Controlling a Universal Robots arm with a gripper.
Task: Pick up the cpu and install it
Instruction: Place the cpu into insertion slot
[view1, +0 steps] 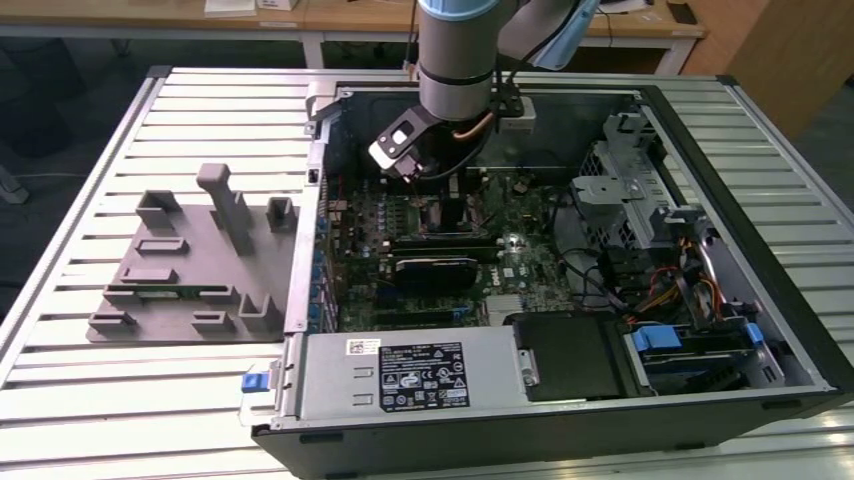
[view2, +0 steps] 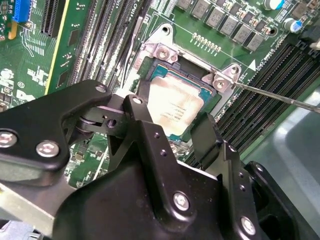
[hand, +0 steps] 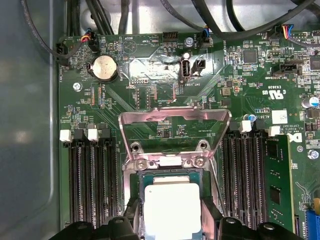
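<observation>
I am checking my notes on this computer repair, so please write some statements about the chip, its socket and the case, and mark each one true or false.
1. The chip lies in its socket on the green board. True.
2. The metal cover of the socket is closed over the chip. False: it is swung up and the top of the chip is bare.
3. The claw is right at the chip, inside the computer case. True.
4. The computer case has its side shut. False: it lies open and the board shows.
5. A round battery sits on the board. True.
</observation>
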